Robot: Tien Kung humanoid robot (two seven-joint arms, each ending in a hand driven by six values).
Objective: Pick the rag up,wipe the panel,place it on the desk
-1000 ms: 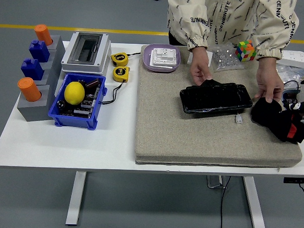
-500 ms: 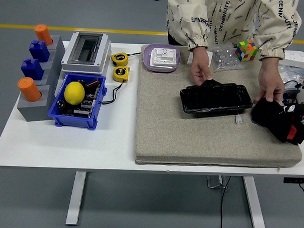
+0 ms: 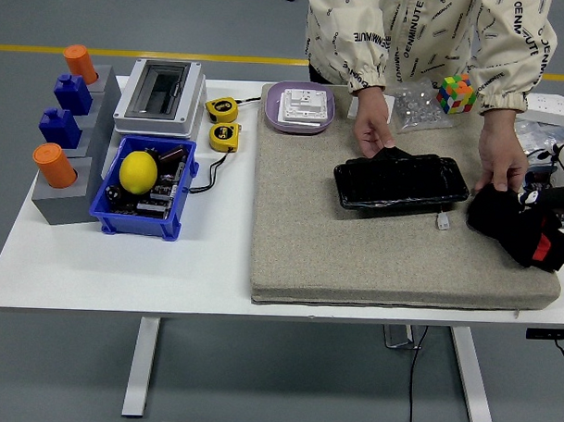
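Note:
The black glossy panel lies on the beige mat, right of centre. The black rag lies bunched on the mat's right side, just right of the panel. My right hand, white with black fingers, comes in from the right edge and sits against the rag; black on black hides its grip. A person at the far side rests one hand on the panel's back left corner and the other hand on the rag. My left arm is out of view.
A purple tray with a white switch plate stands at the mat's back. A blue bin with a lemon, a grey breaker box, two yellow tape measures and a grey block holder stand on the left. A small white connector lies by the panel. Cables lie at the right edge.
My right hand and the rag's right end have shifted slightly right and down. The person's hands stay on the panel and the rag.

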